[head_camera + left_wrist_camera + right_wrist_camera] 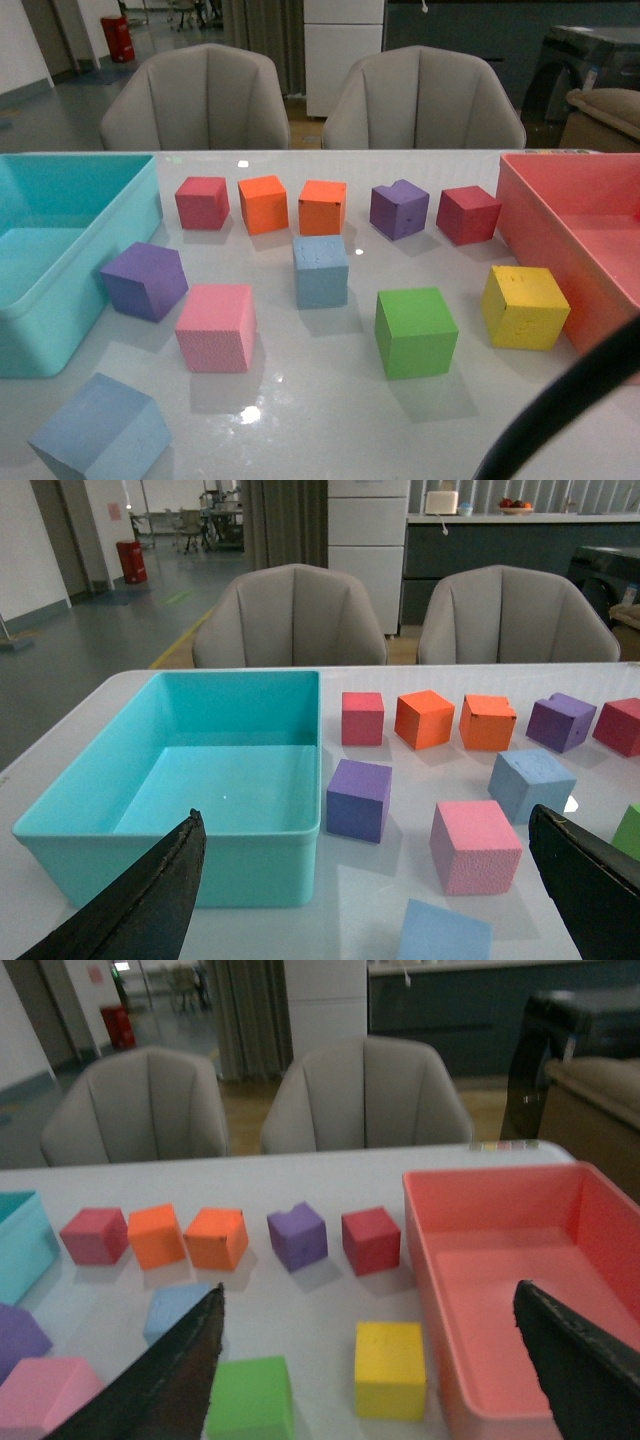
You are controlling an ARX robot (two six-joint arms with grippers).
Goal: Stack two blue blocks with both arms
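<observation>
While both wrist cameras are running, I am seeing the left gripper (365, 818) and right gripper (368, 1295) hanging wide open over the table (330, 410), each holding nothing. Only the dark fingers (150, 900) are showing, at the frame edges. Front view is showing neither arm, just a black cable (570, 410) curving across the near right corner.

Centre blue block (320, 270) is sitting flat mid-table, one face turning squarely toward me and its edges running in line with the table's. It is lying just behind the gap between pink cube (216, 327) and green cube (415, 331), in front of the two orange cubes (322, 207), and touching nothing.

Near blue block (100, 432) is sitting flat at the near left, in front of the pink cube and just off the near corner of the teal bin (60, 300). It is sitting turned off square, a vertical edge rather than a face pointing toward me. The frame is cutting off part of it.

Being cubes, neither is showing a long axis. The two are lying well apart, with the pink cube between them. Right wrist view is catching the centre blue block half hidden behind one finger.
</observation>
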